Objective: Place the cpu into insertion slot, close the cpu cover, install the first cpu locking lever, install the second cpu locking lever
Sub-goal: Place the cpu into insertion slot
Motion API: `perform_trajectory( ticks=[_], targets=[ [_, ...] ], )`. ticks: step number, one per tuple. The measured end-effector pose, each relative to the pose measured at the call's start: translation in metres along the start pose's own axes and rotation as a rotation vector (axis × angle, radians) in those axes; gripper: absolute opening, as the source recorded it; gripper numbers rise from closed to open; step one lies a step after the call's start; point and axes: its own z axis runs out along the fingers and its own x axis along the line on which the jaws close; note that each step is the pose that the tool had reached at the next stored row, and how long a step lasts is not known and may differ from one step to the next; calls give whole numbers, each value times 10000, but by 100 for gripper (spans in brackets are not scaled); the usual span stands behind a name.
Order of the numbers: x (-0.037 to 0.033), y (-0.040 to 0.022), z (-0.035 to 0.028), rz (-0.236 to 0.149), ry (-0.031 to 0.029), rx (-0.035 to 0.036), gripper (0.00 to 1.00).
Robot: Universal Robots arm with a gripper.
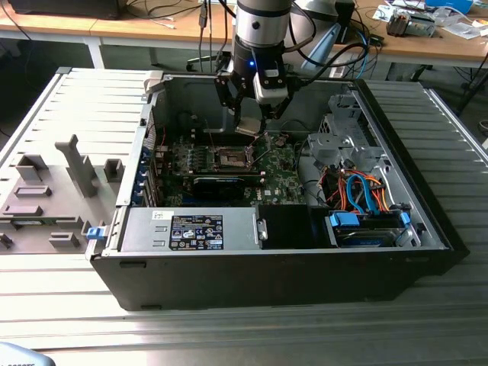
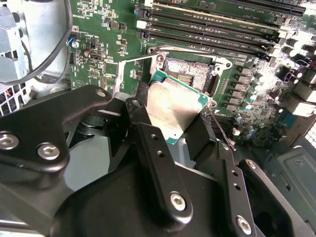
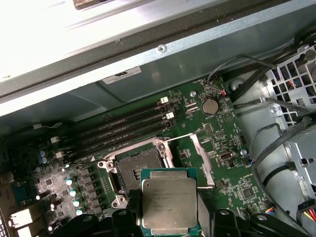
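Inside the computer case [image 1: 305, 282], the tool [image 2: 168, 118] grips the cpu [image 2: 177, 101] by two edges; it seems light, stiff, fragile.

arm [image 1: 263, 23]: you see a silver-grey cylinder above a black wrist block with a blue light | gripper [image 1: 250, 124]: your black linkage of angular bars | fingers [image 2: 157, 158]: flat matte-black bars, small holes, silver socket-head screws; wider link plates carry washered silver screws | cables [image 1: 335, 55]: black, looping off the wrist
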Motion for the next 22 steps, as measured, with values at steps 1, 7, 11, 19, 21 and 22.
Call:
perform_trajectory(
  ticks=[1, 7, 11, 19, 21, 22],
  targets=[
    [0, 0, 0, 12, 0, 0, 54],
    [0, 0, 2, 62, -4, 2, 54],
    [0, 0, 3, 91, -5, 3, 54],
    [0, 0, 4, 169, -10, 6, 54],
    [0, 0, 5, 183, -11, 5, 54],
    [0, 0, 5, 190, -11, 6, 54]
  ],
)
